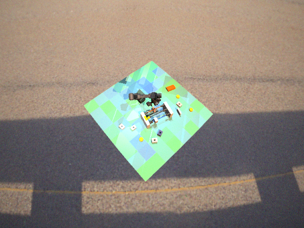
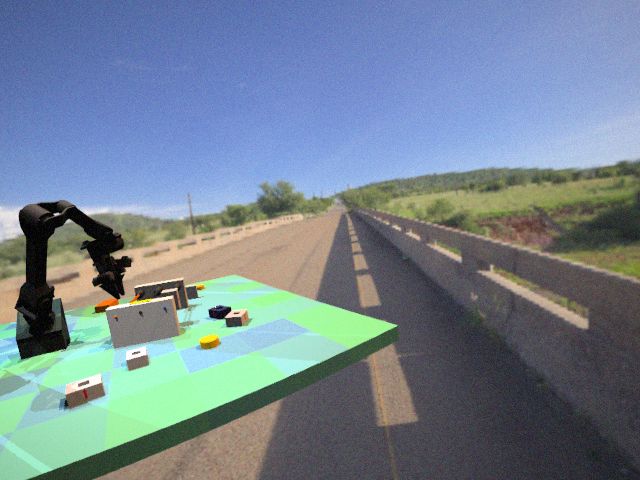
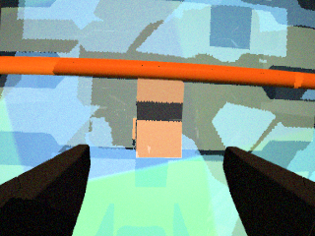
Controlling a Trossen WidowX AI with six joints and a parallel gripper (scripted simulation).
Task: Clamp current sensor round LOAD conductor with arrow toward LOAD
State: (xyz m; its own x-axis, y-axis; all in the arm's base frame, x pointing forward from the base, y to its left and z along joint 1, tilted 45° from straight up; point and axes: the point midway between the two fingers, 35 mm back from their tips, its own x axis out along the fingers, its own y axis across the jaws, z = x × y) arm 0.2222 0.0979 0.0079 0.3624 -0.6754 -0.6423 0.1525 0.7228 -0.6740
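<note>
My gripper [image 1: 153,104] [image 2: 114,288] [image 3: 158,155] is open and empty, partly closed in, pointing down above the rack's orange-wire side. Between its fingertips, lower down, the wrist view shows a peach block [image 3: 158,139] with a dark band, beside and partly under the orange conductor [image 3: 221,73]. It also shows in the top view [image 1: 154,109]. I cannot tell whether it is the open sensor; its arrow is not visible. The LOAD conductor is the rack's middle one, with a yellow LOAD marker [image 1: 146,118] [image 2: 140,301] on one end plate.
The rack's end plates [image 1: 168,109] [image 2: 144,322] stand upright. A pale block [image 1: 156,120] sits at the blue conductor. Around the rack are a dark block [image 1: 160,133] [image 2: 219,311], several pale blocks with holes, yellow discs [image 1: 141,139] [image 2: 209,341], an upright pale piece [image 1: 178,111] and an orange block [image 1: 170,87] [image 2: 106,305].
</note>
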